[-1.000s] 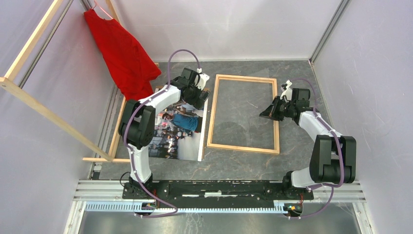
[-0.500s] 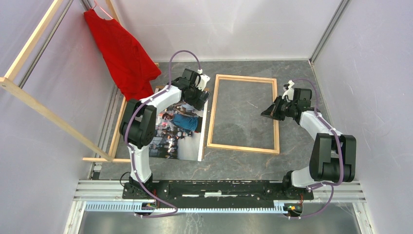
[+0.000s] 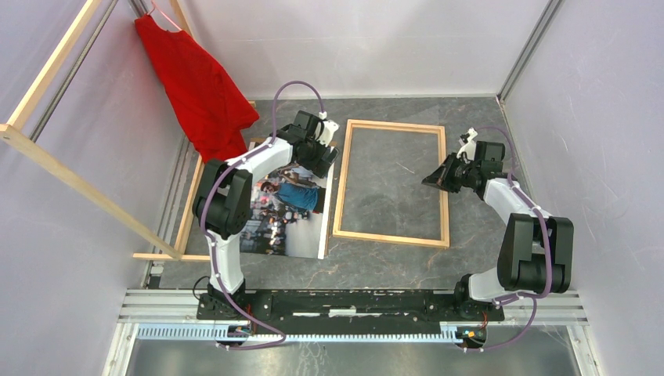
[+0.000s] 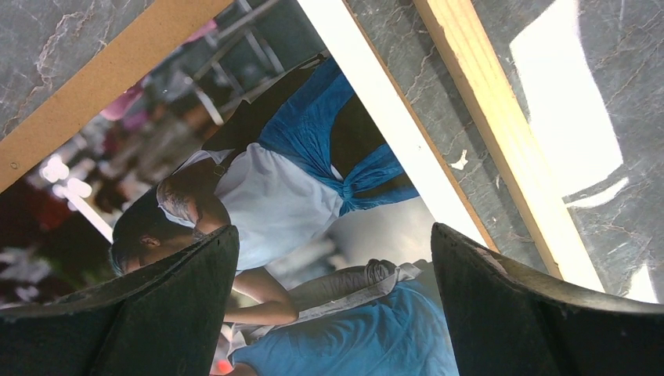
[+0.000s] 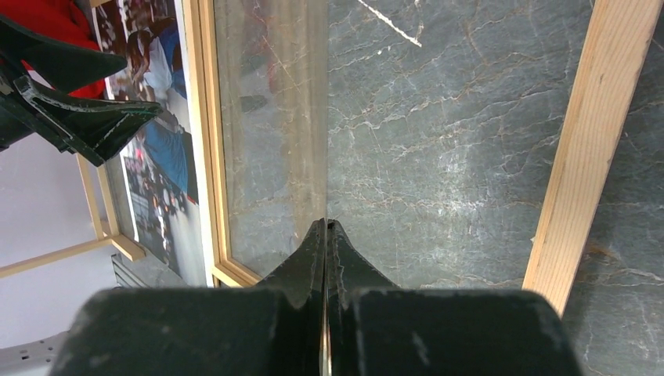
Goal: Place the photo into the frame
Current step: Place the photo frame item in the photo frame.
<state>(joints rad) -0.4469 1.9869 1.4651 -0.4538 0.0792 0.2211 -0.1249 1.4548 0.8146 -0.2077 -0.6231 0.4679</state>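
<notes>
The left gripper [image 4: 330,235] hangs with its fingers spread wide, and the photo [image 4: 282,192] lies straight beneath the gap, face up. Whether the fingertips [image 4: 223,239] touch the paper cannot be told. Just past the right-hand finger runs the photo's white border, then a strip of brown backing board [image 4: 102,86], then the frame [image 4: 501,133], its near rail parallel to the photo's long edge. Photo and frame both lie with their long axes running away from the arm bases, side by side, so the carry is judged to be sideways, toward the right arm. The left arm is clearly the nearer. The right gripper [image 5: 325,225], fingers pressed together on the edge of a clear, thin sheet, hovers inside the frame's far-side rail. A pale sheen inside the frame may be this sheet or glare.
</notes>
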